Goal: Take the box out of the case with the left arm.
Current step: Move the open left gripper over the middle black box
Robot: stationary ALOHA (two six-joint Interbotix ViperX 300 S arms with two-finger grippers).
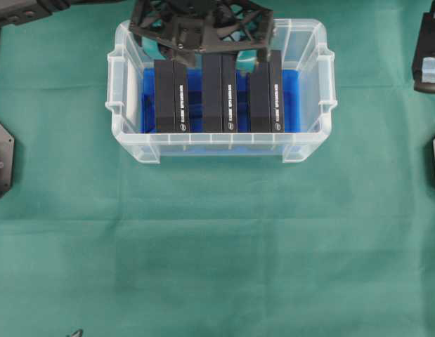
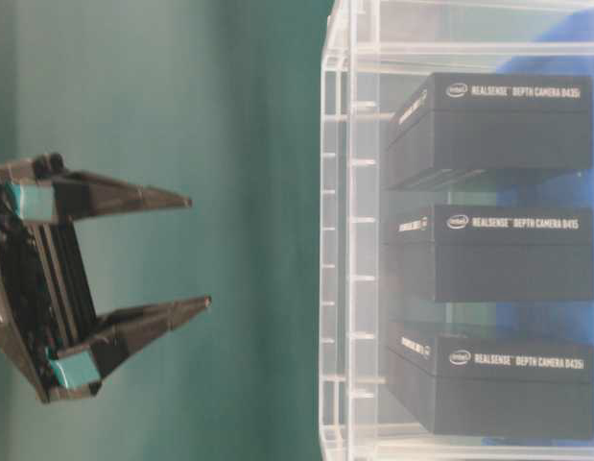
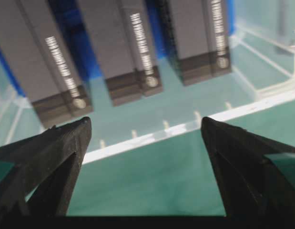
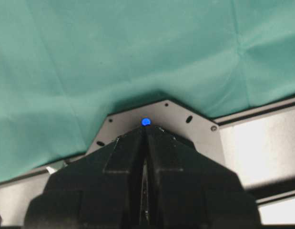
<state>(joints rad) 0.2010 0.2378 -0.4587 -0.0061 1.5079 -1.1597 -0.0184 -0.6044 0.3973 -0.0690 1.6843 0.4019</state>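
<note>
While your left claw (image 1: 203, 31) hangs over the far rim of the case (image 1: 126, 126), its two fingers stand wide apart with nothing between them; in the left wrist view the black fingertips (image 3: 71, 138) frame the near wall of the case and bare green cloth beyond it. You have three black boxes in the case, lying side by side on the blue lining (image 1: 150, 105), each long and flat with white lettering along one edge. The left box (image 1: 171, 98) and the middle box (image 1: 219, 98) have a blue gap between them, and another gap separates the middle one from the right box (image 1: 266, 102); narrower strips of lining show between the outer boxes and the side walls. The case is clear plastic with a ribbed rim and a handle at each end. Around it the counter (image 1: 217, 246) is open green cloth on the near side. Your right claw (image 4: 145, 143) rests closed, fingers pressed together, near the right edge.
</note>
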